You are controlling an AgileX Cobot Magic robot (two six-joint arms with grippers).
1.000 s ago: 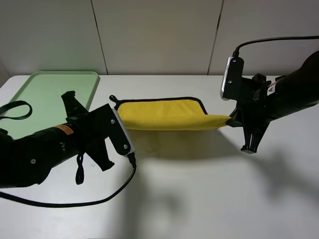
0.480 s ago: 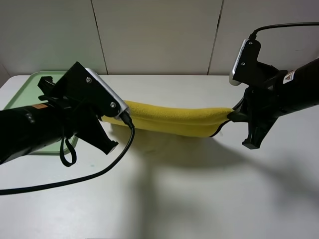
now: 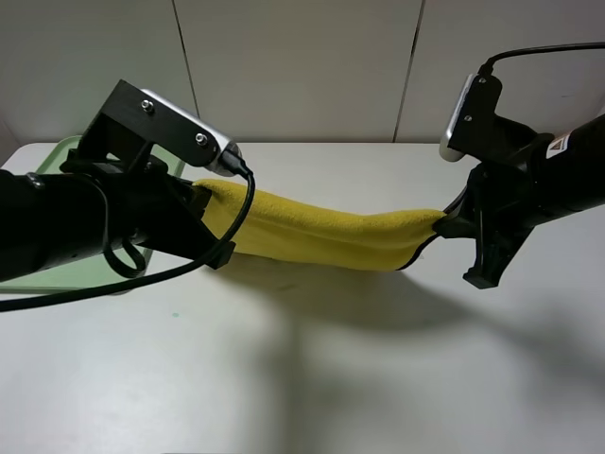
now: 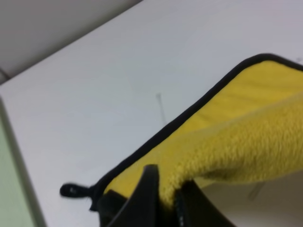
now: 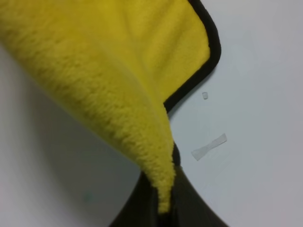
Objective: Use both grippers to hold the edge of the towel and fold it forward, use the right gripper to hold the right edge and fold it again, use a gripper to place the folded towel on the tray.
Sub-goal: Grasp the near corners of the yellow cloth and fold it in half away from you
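Observation:
A yellow towel (image 3: pixel 321 236) with black trim hangs stretched between my two grippers above the white table. My left gripper (image 3: pixel 203 203) is shut on its left edge; the left wrist view shows the fingers (image 4: pixel 149 198) pinching the yellow towel (image 4: pixel 236 142). My right gripper (image 3: pixel 444 225) is shut on its right edge; the right wrist view shows the towel (image 5: pixel 118 94) pinched at the fingers (image 5: pixel 161 208). The light green tray (image 3: pixel 57 156) lies at the table's far left, mostly hidden behind my left arm.
The white table (image 3: pixel 331 378) spreads below the towel. A wall of pale panels stands behind. A black cable (image 3: pixel 189 270) loops off the left arm. Small bits of tape (image 5: pixel 209 146) lie on the table by the right gripper.
Both grippers have raised the towel a little higher above the table. The left arm has risen and swung up; the towel now hangs sagging between the grippers.

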